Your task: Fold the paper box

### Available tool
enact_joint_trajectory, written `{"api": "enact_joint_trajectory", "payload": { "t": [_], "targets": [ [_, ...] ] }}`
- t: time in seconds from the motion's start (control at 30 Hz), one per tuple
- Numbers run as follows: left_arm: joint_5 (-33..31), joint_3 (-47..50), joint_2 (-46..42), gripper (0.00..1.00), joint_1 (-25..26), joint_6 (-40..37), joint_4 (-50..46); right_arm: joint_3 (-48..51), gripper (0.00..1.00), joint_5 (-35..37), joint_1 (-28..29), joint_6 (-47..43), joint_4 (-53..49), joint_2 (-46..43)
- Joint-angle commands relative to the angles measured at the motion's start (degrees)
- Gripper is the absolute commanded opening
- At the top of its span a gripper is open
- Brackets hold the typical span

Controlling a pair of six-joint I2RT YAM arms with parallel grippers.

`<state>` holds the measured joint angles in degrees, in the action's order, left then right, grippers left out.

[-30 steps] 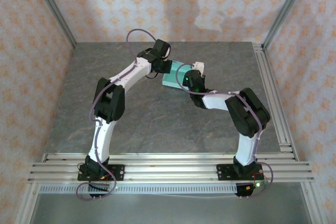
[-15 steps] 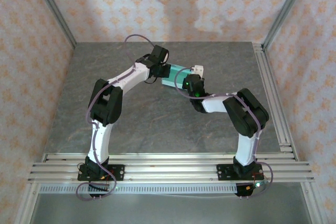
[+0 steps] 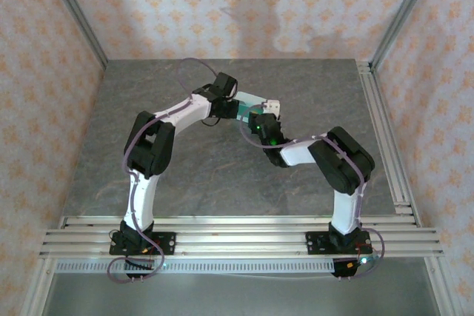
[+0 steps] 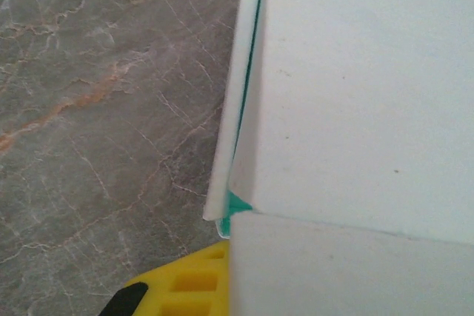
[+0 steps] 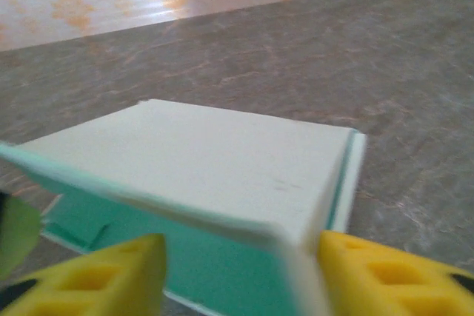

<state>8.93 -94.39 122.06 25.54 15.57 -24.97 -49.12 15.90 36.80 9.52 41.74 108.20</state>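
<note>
The paper box [image 3: 246,107] is a small pale mint card box with a teal inside, at the middle back of the table. My left gripper [image 3: 232,100] is at its left end, shut on a card flap. In the left wrist view the pale card [image 4: 355,94] runs in beside one yellow finger [image 4: 185,286] and hides the other. My right gripper [image 3: 257,118] stands open at the box's near right side. In the right wrist view its yellow fingers [image 5: 111,279] stand wide apart, and the box's folded corner [image 5: 222,160] lies between them.
The grey marble table [image 3: 185,168] has aluminium rails along its right edge [image 3: 385,131] and its near edge [image 3: 237,231]. Patterned walls close in the back and both sides. Both forearms meet over the middle of the table.
The right gripper has opened off the box and shifted a little left. The left gripper has turned with the box, which now looks narrower from above.
</note>
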Motion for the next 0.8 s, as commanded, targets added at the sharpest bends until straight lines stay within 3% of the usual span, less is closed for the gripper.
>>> {"api": "enact_joint_trajectory", "payload": {
  "t": [0.0, 0.1, 0.33, 0.53, 0.77],
  "targets": [
    [0.31, 0.83, -2.79, 0.0, 1.0, 0.25, 0.03, 2.13, 0.79, -3.82, 0.66, -1.35, 5.63, -5.05],
    [0.27, 0.94, -2.79, 0.0, 0.98, 0.51, 0.13, 5.42, 0.9, -5.86, 0.67, -0.97, 7.41, -8.09],
    [0.68, 0.92, -3.4, 0.0, 0.94, 0.02, -0.2, 14.63, 0.94, -5.49, 0.66, 2.32, 10.58, -18.23],
    [2.85, 3.49, -6.04, 0.08, 0.94, -1.94, 0.85, 12.7, 0.94, -0.9, 0.07, 4.22, -2.75, -27.49],
    [4.65, 6.09, -8.93, 0.21, 0.99, -2.61, 1.31, 6.95, 0.94, -7.18, -5.89, 13.83, -12.12, -28.23]
  ]
}}
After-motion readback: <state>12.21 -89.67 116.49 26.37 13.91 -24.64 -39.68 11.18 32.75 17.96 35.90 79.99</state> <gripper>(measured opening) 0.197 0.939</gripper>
